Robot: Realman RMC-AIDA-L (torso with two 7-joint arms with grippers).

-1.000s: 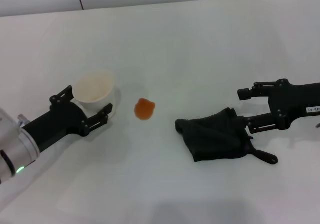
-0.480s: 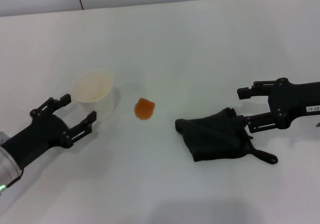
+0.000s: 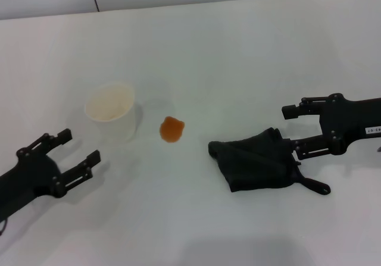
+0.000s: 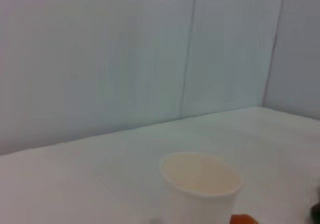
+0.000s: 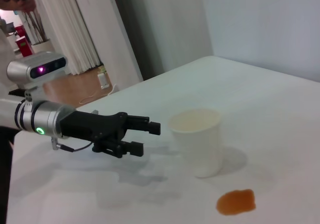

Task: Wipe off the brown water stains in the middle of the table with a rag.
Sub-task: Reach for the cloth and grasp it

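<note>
Right end effector [image 3: 290, 131] beside rag [image 3: 256, 160]

stains [image 3: 172, 129]: 1 | rag [image 3: 257, 159]: 1 | cup [image 3: 112, 112]: 1 | left end effector [image 3: 79, 155]: 1 | right end effector [image 3: 290, 130]: 1

White paper cup [image 3: 111, 115] upright, open end up, looks empty inside; also seen in the left wrist view [image 4: 201, 187] and right wrist view [image 5: 197, 141]. Pale wall panels [image 4: 100, 58] behind it. Right wrist view background: white curtains [image 5: 75, 28] and wood-tone floor [image 5: 75, 86].
</note>
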